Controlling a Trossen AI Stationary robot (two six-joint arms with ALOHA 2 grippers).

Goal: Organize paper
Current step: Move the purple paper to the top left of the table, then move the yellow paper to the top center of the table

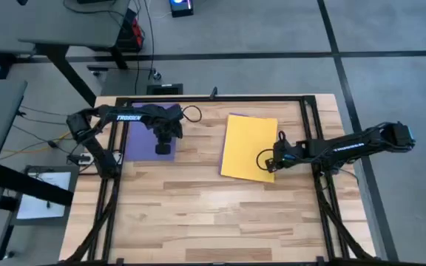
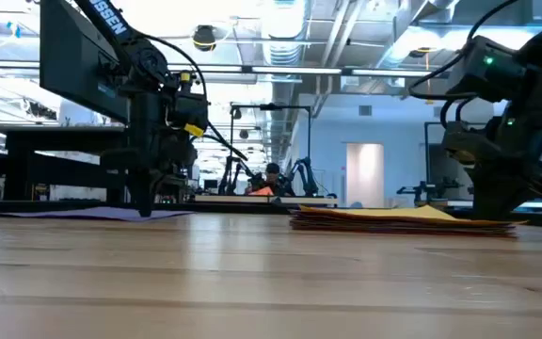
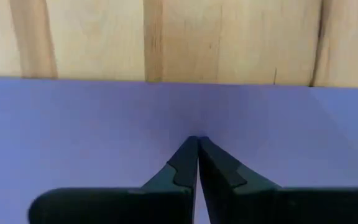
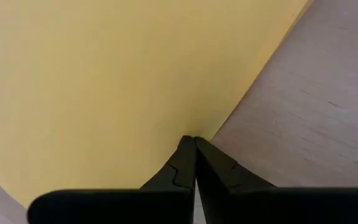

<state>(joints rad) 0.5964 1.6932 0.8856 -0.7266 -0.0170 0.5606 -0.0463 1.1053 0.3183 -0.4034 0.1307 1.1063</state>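
A purple sheet of paper (image 1: 140, 133) lies flat on the wooden table at the far left. My left gripper (image 1: 164, 148) stands on its near right part, fingers shut. In the table's middle right lies a flat stack of paper with a yellow sheet (image 1: 248, 146) on top. The low view shows darker sheets under the yellow one (image 2: 393, 220). My right gripper (image 1: 271, 164) is shut, with its tips at the yellow sheet's right edge, close to the near corner. My left gripper points down, its shut fingertips (image 3: 197, 142) resting on the purple sheet's surface (image 3: 197, 118), a little inside its near edge. The sheet lies flat on the table. My right gripper comes down at a slant from the table's right. Its shut fingertips (image 4: 193, 142) sit on the yellow sheet's right edge (image 4: 185, 127), where paper meets wood. The stack lies flat.
Black frame rails run along the table's left, far and right sides (image 1: 213, 97). The near half of the wooden top (image 1: 213, 222) is bare. A white printed sheet (image 1: 46, 193) lies on a low surface off the table's left.
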